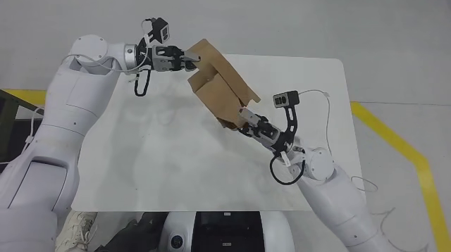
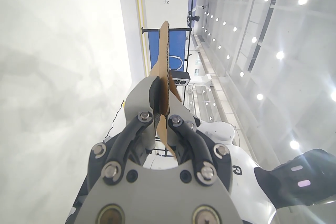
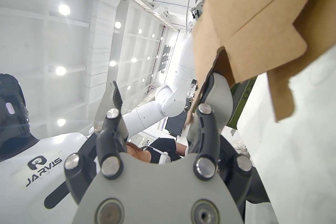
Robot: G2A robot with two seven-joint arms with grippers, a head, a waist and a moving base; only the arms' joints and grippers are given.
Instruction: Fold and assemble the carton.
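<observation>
A white table [image 1: 176, 174] is standing on a grey floor [image 1: 282, 13] marked with yellow tape [image 1: 398, 136]; the carton [image 1: 220, 86] is hovering over it, contact unclear.

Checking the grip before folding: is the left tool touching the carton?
Touching. The left wrist view shows the left tool shut on a flap of the carton.

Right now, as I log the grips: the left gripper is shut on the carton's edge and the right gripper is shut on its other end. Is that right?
No. The left gripper is shut on the edge of the carton, but the right gripper is open at its other end: the right wrist view shows one finger against the cardboard, the other apart.
</observation>
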